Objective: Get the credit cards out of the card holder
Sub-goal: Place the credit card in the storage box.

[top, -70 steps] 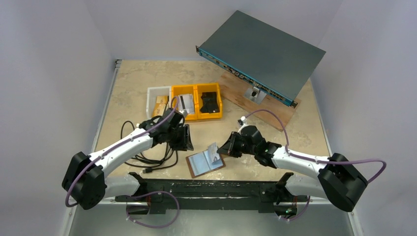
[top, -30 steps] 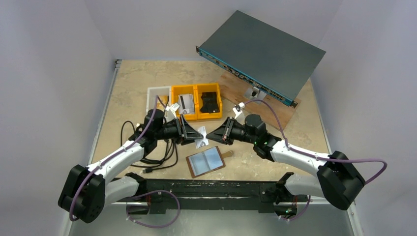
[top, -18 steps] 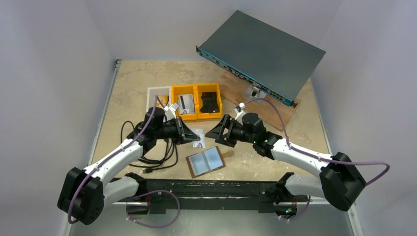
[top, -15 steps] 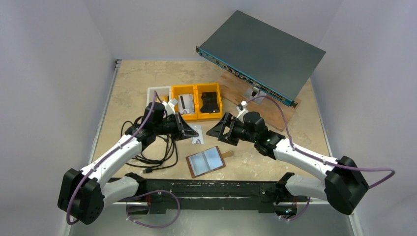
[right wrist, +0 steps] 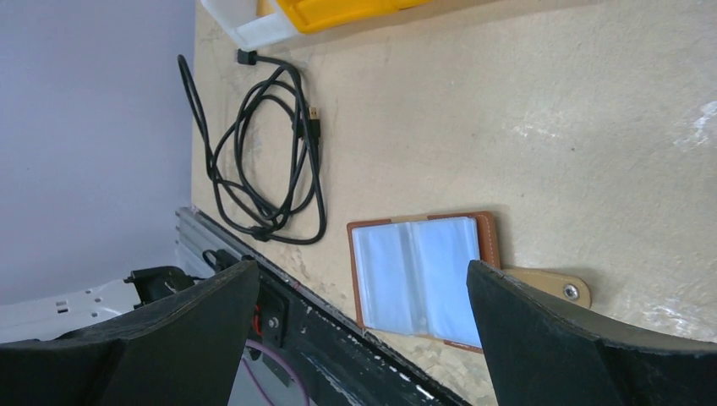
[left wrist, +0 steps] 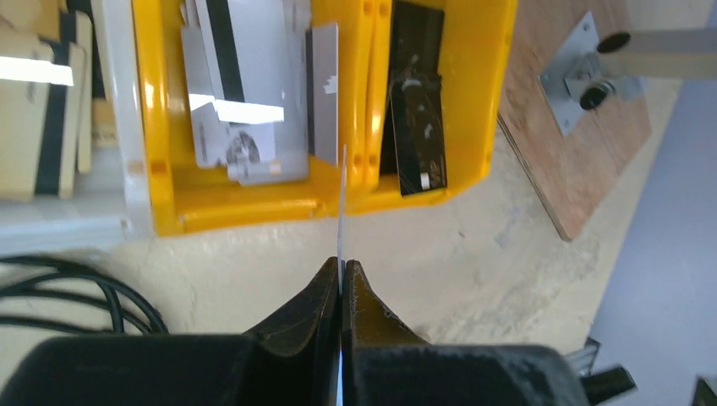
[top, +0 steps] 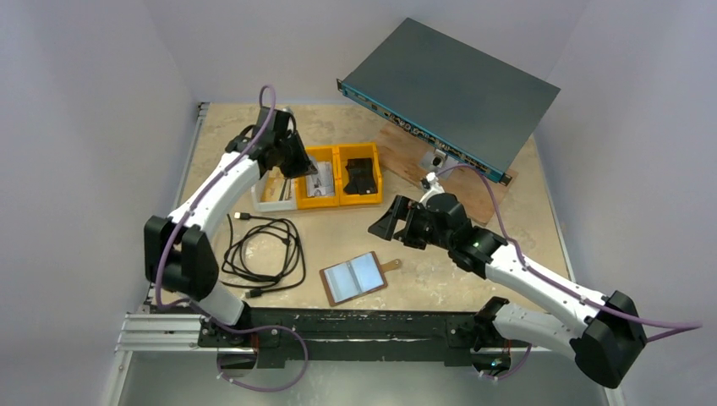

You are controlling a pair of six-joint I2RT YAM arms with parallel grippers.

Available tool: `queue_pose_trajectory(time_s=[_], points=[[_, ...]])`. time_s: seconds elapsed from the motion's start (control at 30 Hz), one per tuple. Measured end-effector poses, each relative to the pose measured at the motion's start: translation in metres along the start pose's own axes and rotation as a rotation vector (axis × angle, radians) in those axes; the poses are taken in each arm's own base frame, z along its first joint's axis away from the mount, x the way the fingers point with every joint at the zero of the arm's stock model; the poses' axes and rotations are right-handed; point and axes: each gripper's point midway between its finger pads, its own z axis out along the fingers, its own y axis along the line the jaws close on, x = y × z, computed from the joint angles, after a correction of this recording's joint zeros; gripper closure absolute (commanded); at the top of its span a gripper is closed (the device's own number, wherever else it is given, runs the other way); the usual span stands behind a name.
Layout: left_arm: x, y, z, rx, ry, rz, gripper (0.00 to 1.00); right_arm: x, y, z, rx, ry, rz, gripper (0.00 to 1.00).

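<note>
While the left hand (left wrist: pixel 341 283) pinches one credit card (left wrist: pixel 342 203) over the yellow bin (left wrist: pixel 254 207), dropping it should come next; the right hand (top: pixel 396 228), released, hovers near the card holder (top: pixel 353 277).

Two yellow bins (top: pixel 348 200), one card holder (top: pixel 355 277)

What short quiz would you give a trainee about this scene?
1. True or false: the right tool is shut.
2. What does the left tool hold? A a cable, B a card, C a bin.
3. Fill in: the holder lies ____, its clear pockets facing up.
Key: 1 false; 2 B; 3 open.
</note>
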Motion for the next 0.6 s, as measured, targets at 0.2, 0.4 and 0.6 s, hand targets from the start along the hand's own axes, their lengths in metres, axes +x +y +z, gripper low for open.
queue_pose_trajectory(time_s=[0.2,0.4,0.6], points=[[-0.027,0.013,0.043,-0.097,0.025,0.023,0.99,-0.003,-0.002,-0.01,0.011,-0.021,-0.024,0.05],[-0.025,0.028,0.081,-0.15,0.087,0.029,0.76,-0.005,-0.007,-0.017,0.033,-0.038,-0.041,0.05],[-0.026,0.031,0.086,-0.16,0.112,0.059,0.33,-0.006,-0.014,-0.014,0.065,-0.043,-0.064,0.05]])
